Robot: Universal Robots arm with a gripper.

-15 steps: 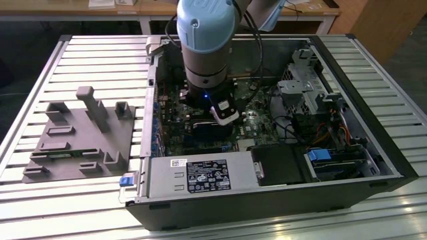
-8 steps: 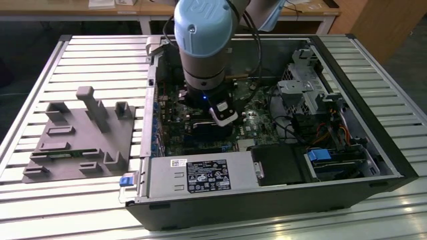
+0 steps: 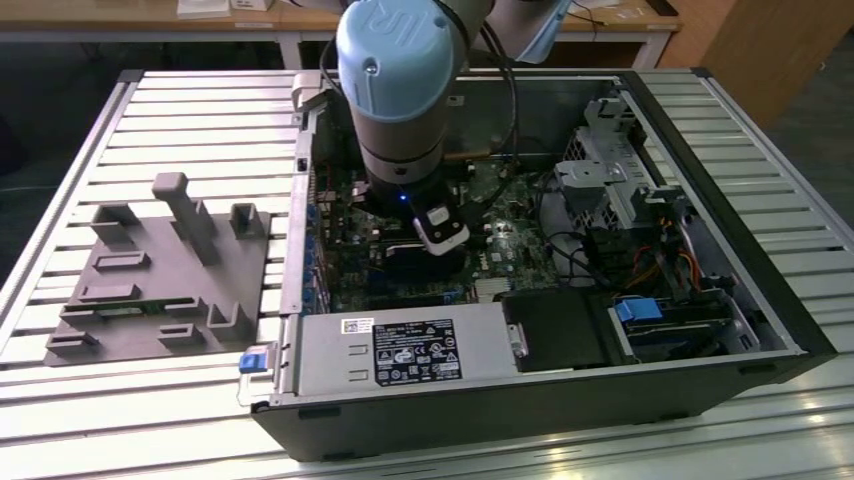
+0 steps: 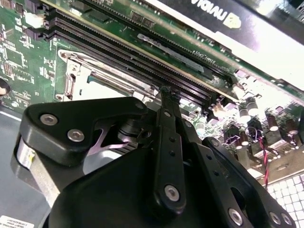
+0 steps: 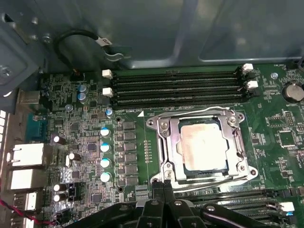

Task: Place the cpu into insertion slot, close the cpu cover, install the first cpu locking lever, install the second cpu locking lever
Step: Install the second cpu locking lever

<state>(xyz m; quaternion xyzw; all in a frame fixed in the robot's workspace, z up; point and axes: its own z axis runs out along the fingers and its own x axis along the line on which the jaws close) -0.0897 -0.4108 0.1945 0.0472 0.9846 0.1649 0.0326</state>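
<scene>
A big slatted metal bench (image 3: 120, 120) carries an open computer case (image 3: 747, 330) lying on its side. Next to it, on the exterior view's left, sits a grey plastic holder (image 3: 160, 280) with blocks sticking up. The robot arm (image 3: 400, 90) reaches straight down into the case, over the green board (image 5: 85, 142).

In the first wrist view the insertion slot (image 5: 164, 164) sits in the middle of the board, below the long black memory slots (image 5: 175, 88). The cpu (image 5: 203, 145) already lies flat inside it, and the cpu cover (image 5: 240, 142) looks folded down around it, so the shiny top peeks through the window.

The tool (image 5: 163, 187) hangs right at the near edge of the slot. Its two thin tips are pressed together, and I cannot see anything caught between them.

I think the cpu is light, stiff and easy to break, so hold it by its edges. The cover is thin metal and bends easily.
</scene>
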